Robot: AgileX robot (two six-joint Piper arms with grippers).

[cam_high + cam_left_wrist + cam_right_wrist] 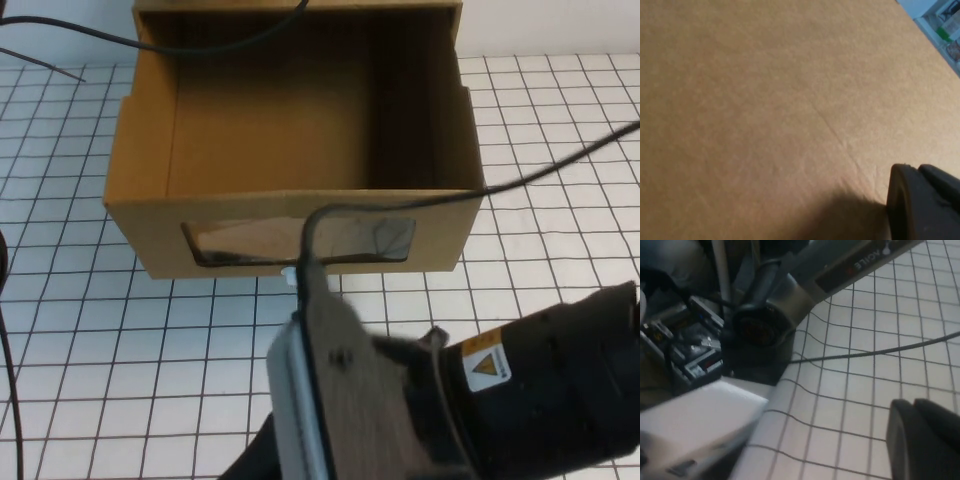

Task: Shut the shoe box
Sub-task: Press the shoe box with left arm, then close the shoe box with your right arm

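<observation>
The shoe box (140,215) is brown cardboard and stands at the far middle of the table, its top open and its inside bare. Its front has a clear window (240,240) with a small white tab (289,274) below it. My right arm (530,385) fills the near right of the high view, in front of the box and apart from it. My right gripper (922,440) looks shut and empty over the gridded table. My left gripper (922,205) looks shut and sits right against a brown cardboard face (765,100). It is hidden in the high view.
The white gridded table (80,330) spreads around the box. Black cables (560,165) run across the box's far wall and right side. In the right wrist view another arm's base (760,330) stands at the table's edge, with a cable (875,352) on the grid.
</observation>
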